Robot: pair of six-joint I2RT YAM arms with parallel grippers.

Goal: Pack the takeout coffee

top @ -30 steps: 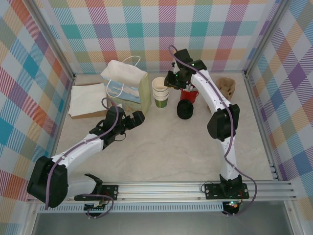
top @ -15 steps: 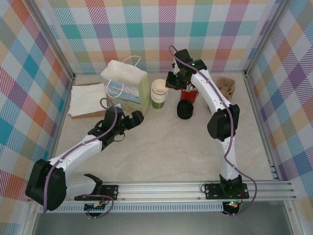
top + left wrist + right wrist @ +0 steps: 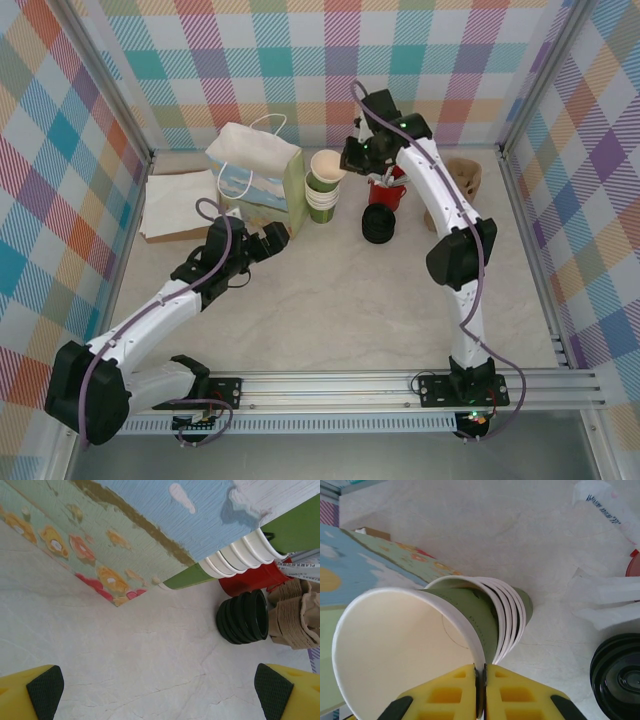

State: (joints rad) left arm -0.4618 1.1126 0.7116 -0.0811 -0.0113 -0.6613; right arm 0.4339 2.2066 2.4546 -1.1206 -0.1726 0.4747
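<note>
My right gripper [image 3: 348, 160] [image 3: 481, 669] is shut on the rim of one lidless green cup [image 3: 326, 168] [image 3: 405, 645] with a cream inside. That cup is lifted and tilted, its base still nested in the stack of green cups [image 3: 320, 206] [image 3: 514, 611]. A stack of black lids [image 3: 379, 224] [image 3: 619, 680] [image 3: 245, 616] lies on the table to the right. A lidded takeout coffee is out of view. The gift bag [image 3: 260, 175] [image 3: 150, 525] stands just left of the cups. My left gripper [image 3: 280, 238] [image 3: 160, 685] is open over bare table in front of the bag.
A red container [image 3: 388, 192] [image 3: 255, 577] with white packets stands behind the lids. Brown pulp cup carriers lie at the back right. Flat paper bags [image 3: 180, 205] sit at the left wall. Checked walls close in three sides.
My right gripper has raised and tilted the top cup partly out of the stack. The left arm has drawn back slightly to the left.
</note>
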